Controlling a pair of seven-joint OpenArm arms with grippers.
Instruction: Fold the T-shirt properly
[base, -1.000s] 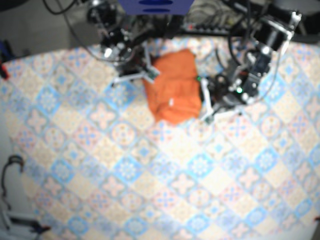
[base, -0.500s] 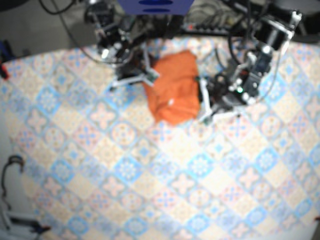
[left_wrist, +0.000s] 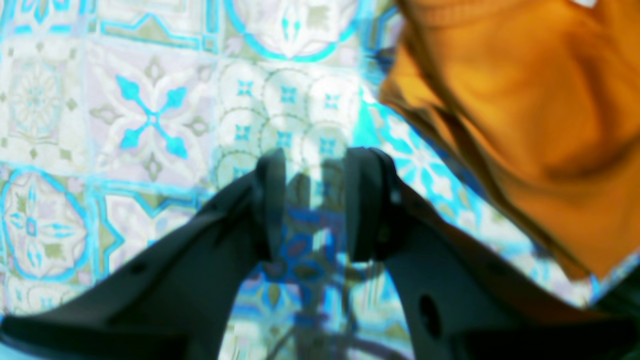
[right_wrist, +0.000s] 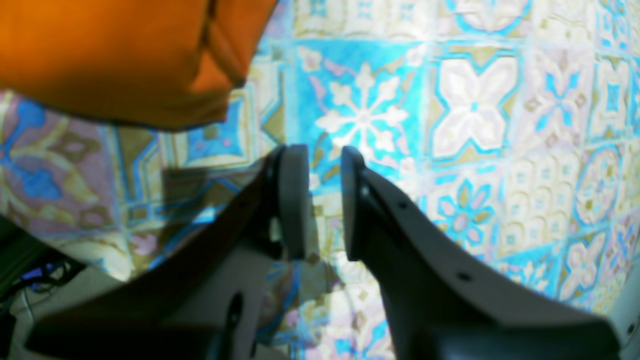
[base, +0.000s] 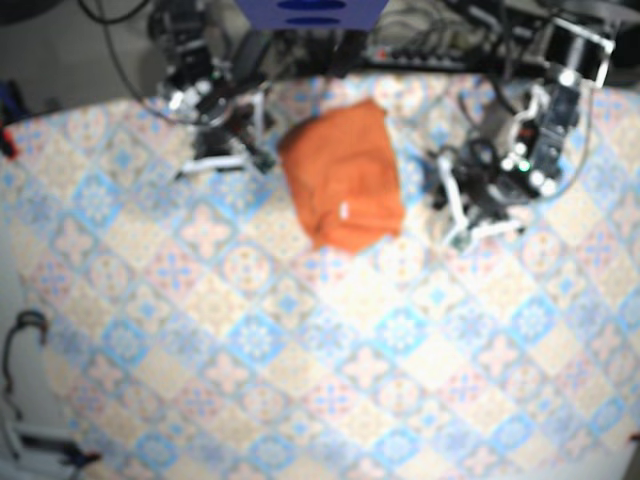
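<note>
The shirt (base: 342, 185) looks folded. My left tool (left_wrist: 316, 172) and right tool (right_wrist: 322, 165) sit beside it, narrowly parted, empty; I'd draw them off without snagging its edges.

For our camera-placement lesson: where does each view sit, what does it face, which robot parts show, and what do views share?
Base: overhead, looking down on table, orange T-shirt, left arm, right arm.
Left wrist: on left arm, facing table past open left gripper; T-shirt at right.
Right wrist: on right arm, facing table past open right gripper; T-shirt upper left.
Shared by all: T-shirt, table.
</note>
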